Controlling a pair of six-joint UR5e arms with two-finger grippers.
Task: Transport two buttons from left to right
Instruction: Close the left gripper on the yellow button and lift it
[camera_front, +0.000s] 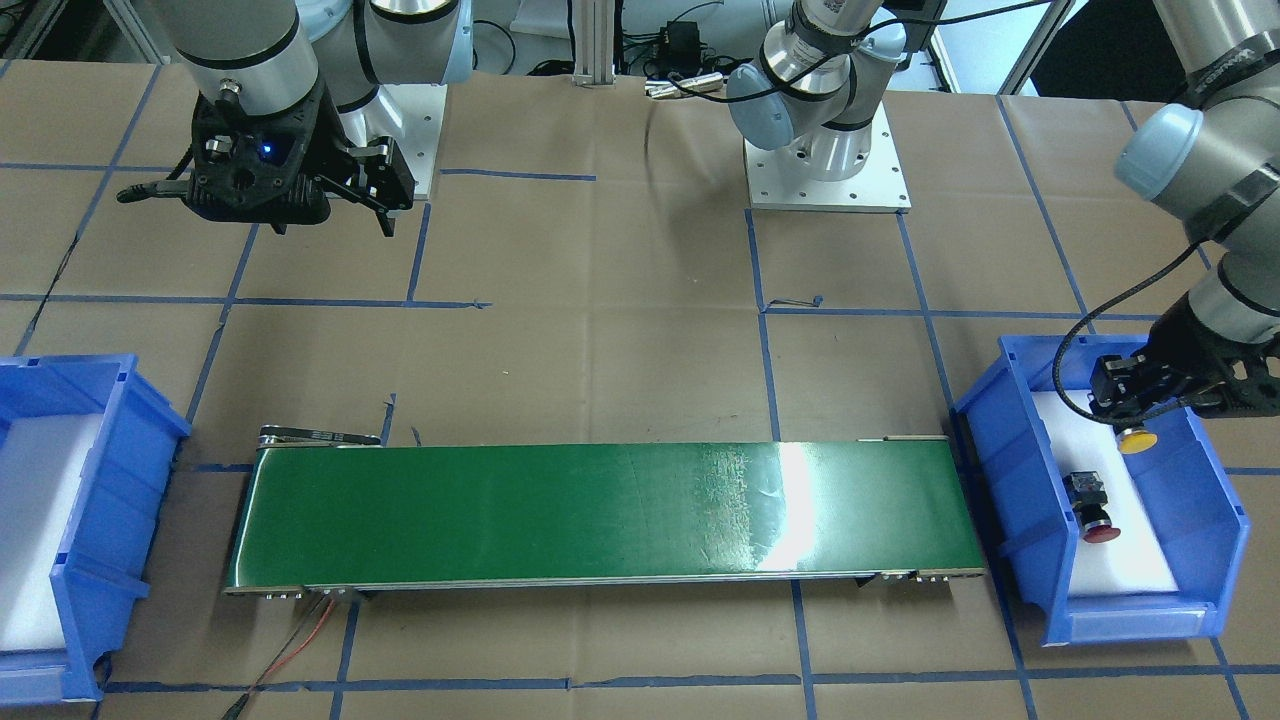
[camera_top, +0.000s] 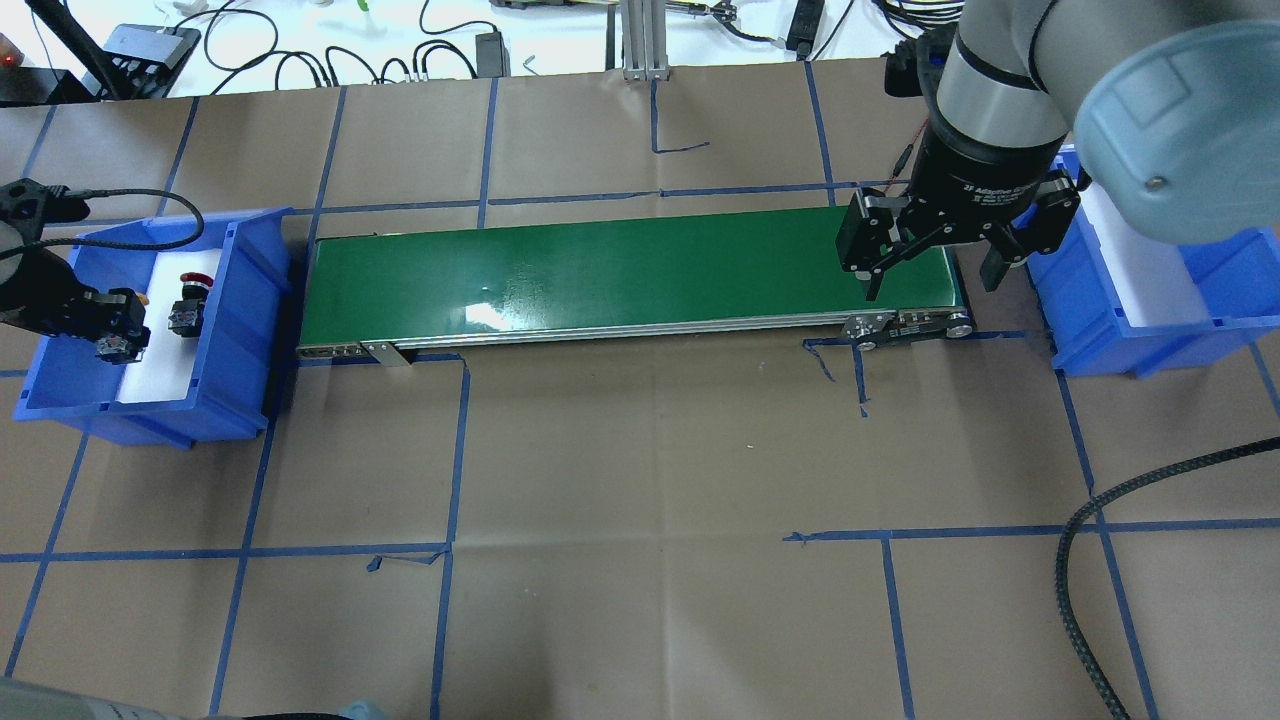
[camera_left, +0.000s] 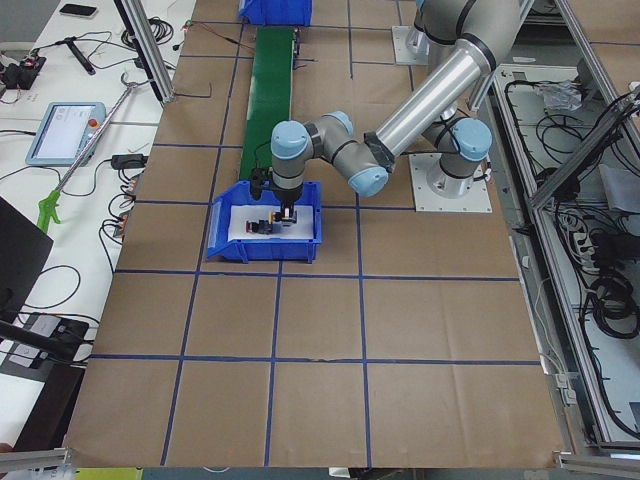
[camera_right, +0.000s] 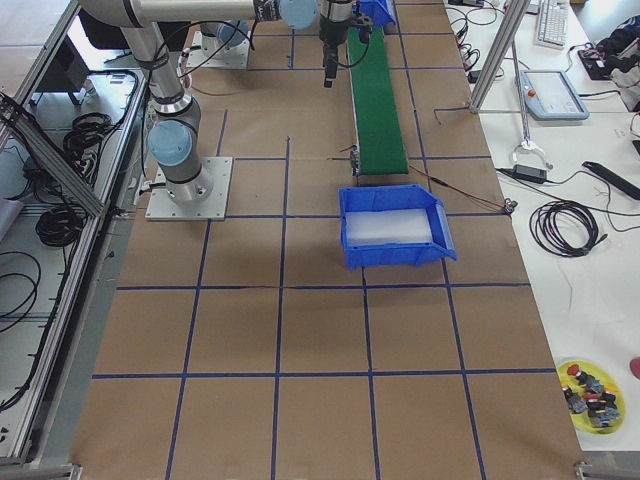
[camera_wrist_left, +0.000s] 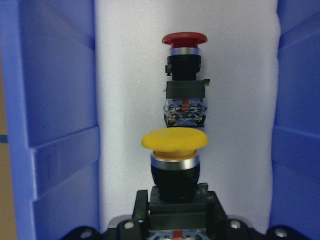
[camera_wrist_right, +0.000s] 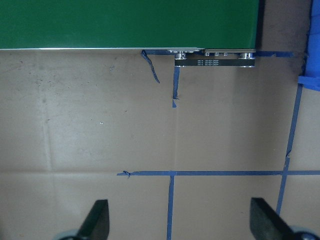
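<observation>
Currently the left tool (camera_front: 1128, 412) is clamped on the yellow-capped button (camera_wrist_left: 174, 150) inside the blue bin (camera_front: 1010, 500) at the tabletop's left edge. The red-capped button (camera_wrist_left: 184, 65) lies just beside it on the white padding. The right tool (camera_top: 931, 278) hangs spread wide and empty over the table beside the green belt (camera_top: 600, 270) near its right end.

Front-facing camera looks steeply down toward the robot, overhead looks forward from behind it; both share the long green conveyor belt (camera_front: 600, 515). End cameras look lengthwise from afar. Left wrist camera: close on yellow-capped black push button (camera_wrist_left: 174, 150). Right wrist: down on brown paper-covered table (camera_wrist_right: 150, 125).
</observation>
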